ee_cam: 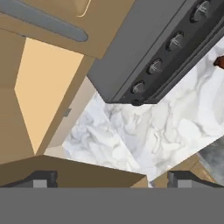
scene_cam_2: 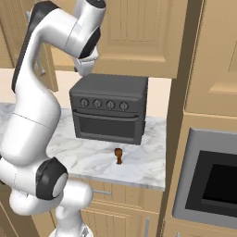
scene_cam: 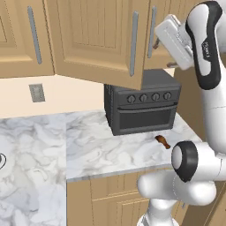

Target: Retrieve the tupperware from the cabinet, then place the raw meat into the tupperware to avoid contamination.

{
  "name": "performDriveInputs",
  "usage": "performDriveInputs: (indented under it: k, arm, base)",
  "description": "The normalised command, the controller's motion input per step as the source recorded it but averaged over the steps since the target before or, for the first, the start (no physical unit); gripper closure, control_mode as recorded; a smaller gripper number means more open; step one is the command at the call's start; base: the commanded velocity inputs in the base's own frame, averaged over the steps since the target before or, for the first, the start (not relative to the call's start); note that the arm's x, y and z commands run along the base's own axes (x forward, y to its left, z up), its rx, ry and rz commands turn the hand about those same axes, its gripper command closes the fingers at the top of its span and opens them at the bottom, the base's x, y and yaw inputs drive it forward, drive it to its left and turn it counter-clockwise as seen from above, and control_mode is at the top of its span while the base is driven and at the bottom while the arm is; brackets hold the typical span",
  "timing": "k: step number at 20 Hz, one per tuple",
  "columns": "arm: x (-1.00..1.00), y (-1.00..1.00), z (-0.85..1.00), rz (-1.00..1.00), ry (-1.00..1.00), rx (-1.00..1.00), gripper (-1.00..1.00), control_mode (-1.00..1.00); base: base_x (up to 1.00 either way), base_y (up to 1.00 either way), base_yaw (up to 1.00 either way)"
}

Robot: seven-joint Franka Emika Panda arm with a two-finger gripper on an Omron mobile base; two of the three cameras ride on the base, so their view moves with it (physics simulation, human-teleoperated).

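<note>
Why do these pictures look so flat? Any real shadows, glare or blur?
Left base view: even light, soft shade under the open cabinet door. Right base view: matte toaster oven, no glare. Hand view: sharp but steeply tilted counter.

The light tan wooden wall cabinet has its door swung open. The tiny reddish-brown raw meat is cut off at the hand view's right edge.
</note>
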Motion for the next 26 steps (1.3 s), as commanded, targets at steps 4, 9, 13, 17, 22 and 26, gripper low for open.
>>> performDriveInputs:
  k: [4, 9, 13, 17, 22, 26]
  arm:
    - [0.14, 0.2, -0.06, 0.09, -0.03, 0.04, -1.0, -1.0]
    - [0.2, 0.29, -0.12, 0.08, -0.01, 0.02, -1.0, -1.0]
    - [0.24, 0.28, -0.1, 0.06, 0.0, 0.0, -1.0, -1.0]
    - [0.18, 0.25, -0.1, 0.05, 0.0, 0.0, -1.0, -1.0]
    - [0.09, 0.29, -0.13, 0.03, 0.0, 0.0, -1.0, -1.0]
    - [-0.06, 0.42, -0.13, 0.0, 0.03, 0.0, -1.0, -1.0]
  base:
    - [0.0, 0.0, 0.0]
    - [0.0, 0.0, 0.0]
    - [0.0, 0.0, 0.0]
    - [0.0, 0.0, 0.0]
    - [0.0, 0.0, 0.0]
    - [0.0, 0.0, 0.0]
